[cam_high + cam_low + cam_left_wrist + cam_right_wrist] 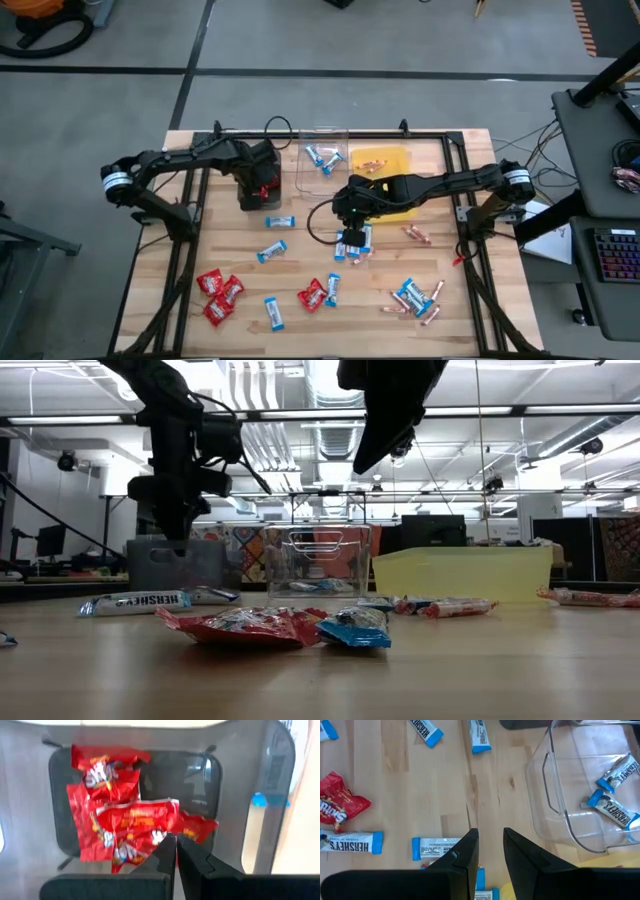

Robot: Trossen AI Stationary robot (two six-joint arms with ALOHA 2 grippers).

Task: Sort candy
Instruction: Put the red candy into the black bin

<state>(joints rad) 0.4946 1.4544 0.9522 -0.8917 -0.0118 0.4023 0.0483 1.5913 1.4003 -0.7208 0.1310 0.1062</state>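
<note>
Over dark tray, left end effector closed, empty (right end effector part-open, holding nothing).

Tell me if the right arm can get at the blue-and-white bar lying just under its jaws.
Probably yes. The right gripper hangs over the Hershey's bar with jaws slightly apart and empty, and nothing covers the bar on the bare table.

The high camera looks down at a slant on the whole bench. The low one sits at bench height, level, facing the room. Each wrist camera looks down, close; the high and low views share the trays: dark tray, clear tray.
</note>
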